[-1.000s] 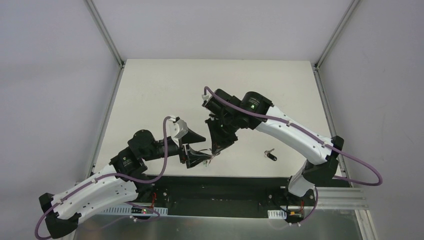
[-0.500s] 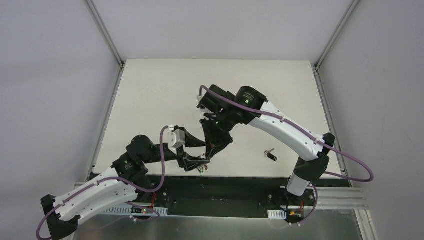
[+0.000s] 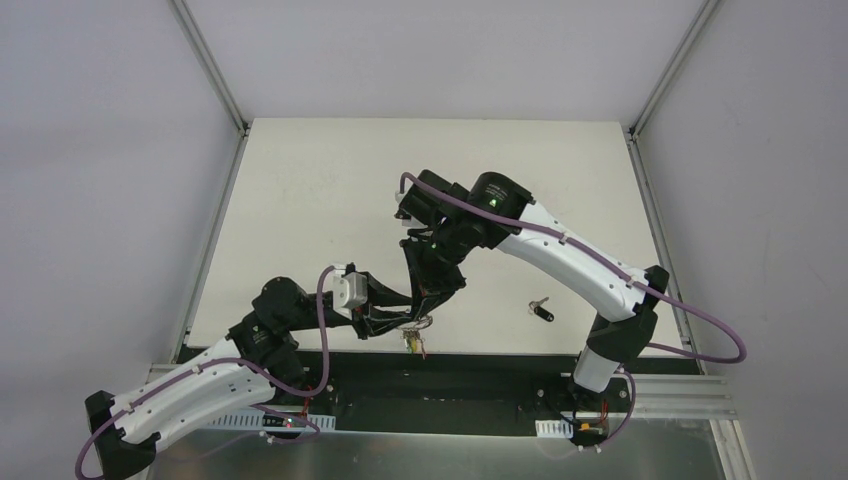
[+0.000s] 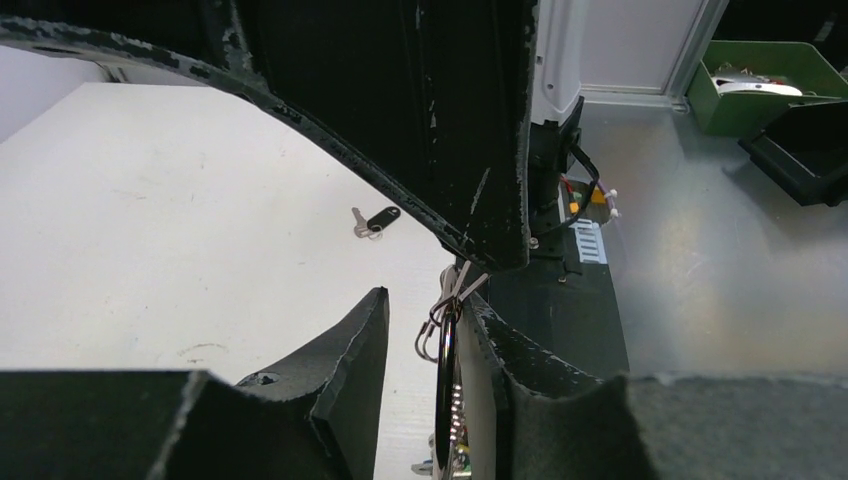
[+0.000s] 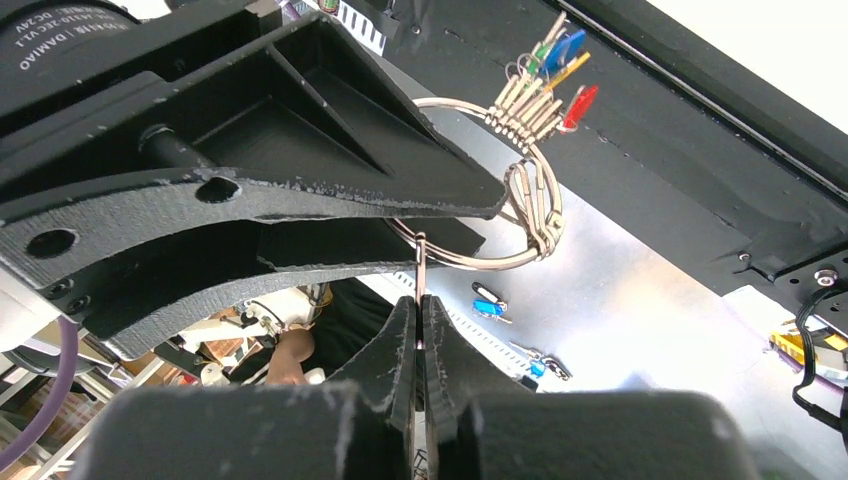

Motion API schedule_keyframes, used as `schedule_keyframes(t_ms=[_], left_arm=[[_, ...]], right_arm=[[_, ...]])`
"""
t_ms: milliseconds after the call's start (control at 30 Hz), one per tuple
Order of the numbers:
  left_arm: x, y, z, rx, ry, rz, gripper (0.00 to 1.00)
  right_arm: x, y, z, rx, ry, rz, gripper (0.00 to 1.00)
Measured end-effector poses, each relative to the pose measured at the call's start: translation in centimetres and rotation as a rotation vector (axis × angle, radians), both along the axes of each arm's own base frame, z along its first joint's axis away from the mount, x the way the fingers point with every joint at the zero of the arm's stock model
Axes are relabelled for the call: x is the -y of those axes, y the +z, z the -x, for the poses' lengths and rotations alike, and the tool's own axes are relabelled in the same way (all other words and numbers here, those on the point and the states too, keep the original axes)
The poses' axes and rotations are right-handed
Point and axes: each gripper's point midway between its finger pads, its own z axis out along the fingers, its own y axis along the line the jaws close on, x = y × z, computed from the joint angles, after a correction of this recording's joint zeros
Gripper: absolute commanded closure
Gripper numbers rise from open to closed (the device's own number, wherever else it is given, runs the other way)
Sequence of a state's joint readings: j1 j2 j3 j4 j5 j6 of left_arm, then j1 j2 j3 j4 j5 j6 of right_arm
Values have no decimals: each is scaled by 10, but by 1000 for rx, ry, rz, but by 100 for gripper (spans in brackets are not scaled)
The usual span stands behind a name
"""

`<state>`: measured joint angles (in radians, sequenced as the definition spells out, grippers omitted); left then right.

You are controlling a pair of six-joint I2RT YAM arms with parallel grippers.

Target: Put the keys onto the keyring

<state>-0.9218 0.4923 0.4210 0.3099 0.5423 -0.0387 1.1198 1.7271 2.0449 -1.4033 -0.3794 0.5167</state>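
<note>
Cream table (image 3: 300,200), grey walls (image 3: 100,200), metal frame posts (image 3: 210,70), black-headed key (image 3: 543,312) lying alone.

Black-headed key (image 3: 542,311) flat on table (image 3: 300,200)

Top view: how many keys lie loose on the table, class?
1. A black-headed key lies on the table near its front edge, on the right side. The right arm and left arm may hide others.

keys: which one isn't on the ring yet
The black-headed key: it lies alone on the table; the coloured keys hang on the keyring.
</note>
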Motion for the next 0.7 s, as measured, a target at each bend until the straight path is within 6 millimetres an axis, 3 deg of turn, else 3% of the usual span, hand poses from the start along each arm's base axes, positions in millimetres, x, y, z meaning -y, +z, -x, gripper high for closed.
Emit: schedule_keyframes(t_ms=[267,367,433,700], left_arm=[[2,6,4,26,-28,30,76],[3,7,6,32,-42,36,85],[4,7,8,32,-57,36,100],[8,6,14,13,-103,46,100]], right_arm=[[-1,2,0,-1,-7,-4,100],[-1,2,-1,-1,-12,-4,100],[-1,2,-1,0,-17,-2,100],[3,2,0,-8,-24,13,100]])
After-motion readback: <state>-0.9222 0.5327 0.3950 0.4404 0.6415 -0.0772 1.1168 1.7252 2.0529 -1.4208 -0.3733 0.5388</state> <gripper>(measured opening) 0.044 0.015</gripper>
